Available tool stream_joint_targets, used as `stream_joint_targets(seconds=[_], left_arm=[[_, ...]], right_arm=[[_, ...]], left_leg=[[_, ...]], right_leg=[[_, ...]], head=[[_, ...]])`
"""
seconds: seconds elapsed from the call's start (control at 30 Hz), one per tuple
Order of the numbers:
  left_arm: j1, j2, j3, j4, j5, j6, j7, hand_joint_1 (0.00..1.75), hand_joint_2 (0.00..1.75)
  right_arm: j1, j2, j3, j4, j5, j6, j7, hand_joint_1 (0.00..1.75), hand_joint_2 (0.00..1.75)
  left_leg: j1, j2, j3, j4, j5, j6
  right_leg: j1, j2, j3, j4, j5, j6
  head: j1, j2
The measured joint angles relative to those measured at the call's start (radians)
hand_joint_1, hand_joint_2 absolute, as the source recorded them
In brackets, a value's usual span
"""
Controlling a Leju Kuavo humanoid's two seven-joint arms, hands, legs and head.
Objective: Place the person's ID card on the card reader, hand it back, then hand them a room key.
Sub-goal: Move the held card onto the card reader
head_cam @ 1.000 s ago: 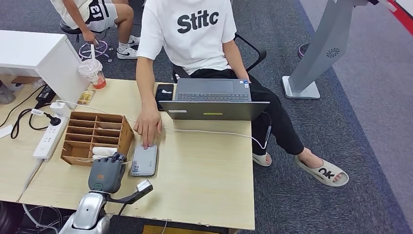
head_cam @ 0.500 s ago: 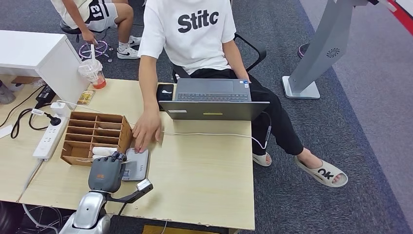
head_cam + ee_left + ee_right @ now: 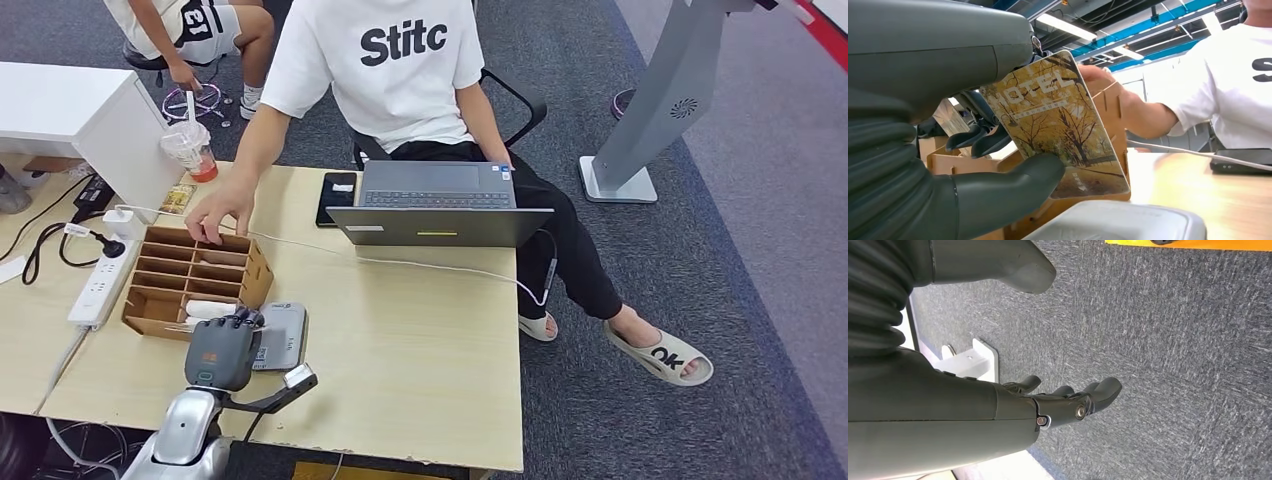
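Note:
My left hand [image 3: 222,350] is at the front of the wooden card organizer [image 3: 200,270], beside the grey card reader [image 3: 282,337]. In the left wrist view its thumb and fingers pinch a room key card [image 3: 1058,125] printed with autumn trees and the word HOTEL, held upright over the reader [image 3: 1118,222]. The person's hand [image 3: 215,212] reaches to the organizer's far edge, and it appears behind the card [image 3: 1103,75]. My right hand [image 3: 1048,405] hangs over grey carpet with its fingers apart and nothing in them.
An open laptop [image 3: 440,205] sits at the table's far side with a black phone [image 3: 337,195] beside it. A white cable [image 3: 420,265] crosses the table. A drink cup [image 3: 188,148] and a power strip [image 3: 98,285] lie to the left. A second person sits behind.
The person slid the card reader left toward my hand, then moved their hand away to the organizer's far edge. My left hand has stayed in place.

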Motion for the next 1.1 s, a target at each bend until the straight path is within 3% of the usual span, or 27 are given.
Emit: stream_joint_targets(seconds=[0.43,1.1], left_arm=[[-0.021,-0.034,0.0,0.056,-0.001,-0.015,-0.012,1.75,1.75],[-0.035,-0.035,0.0,0.104,-0.001,-0.02,0.002,1.75,1.75]], right_arm=[[0.0,0.001,0.0,0.0,0.007,0.004,0.001,0.0,1.75],[0.0,0.003,0.0,0.003,0.007,0.011,0.0,0.0,1.75]], left_leg=[[0.0,0.0,0.0,0.0,0.0,0.0],[0.0,0.0,0.001,0.0,0.0,0.0]], right_leg=[[0.0,0.0,0.0,0.0,0.0,0.0],[0.0,0.0,0.001,0.0,0.0,0.0]], head=[[0.0,0.0],[0.0,0.0]])
